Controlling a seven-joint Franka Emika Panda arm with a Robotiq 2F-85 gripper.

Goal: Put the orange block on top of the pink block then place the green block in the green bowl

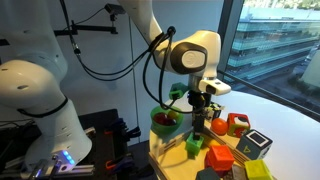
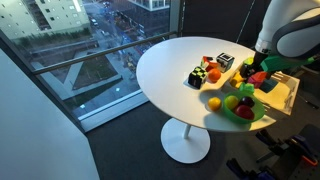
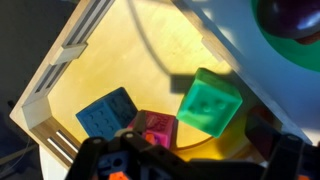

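My gripper [image 3: 190,165] is open and hangs above the wooden tray [image 3: 120,50]; it also shows in both exterior views [image 1: 200,112] [image 2: 258,72]. Below it in the wrist view lie the pink block [image 3: 155,128], close to the left finger, and a green block [image 3: 208,100] that sits tilted. The same green block looks lime in an exterior view [image 1: 194,146]. The orange block [image 1: 222,158] [image 2: 212,73] stands in the tray among other blocks, near the gripper. The green bowl [image 1: 165,124] [image 2: 240,112] [image 3: 300,45] stands beside the tray with fruit in it.
A blue block [image 3: 107,112] lies in the tray next to the pink one. A red block [image 1: 237,124], a black-and-white cube [image 1: 255,145] and a round orange fruit [image 1: 218,158] stand on the round white table [image 2: 170,70]. A window is close behind.
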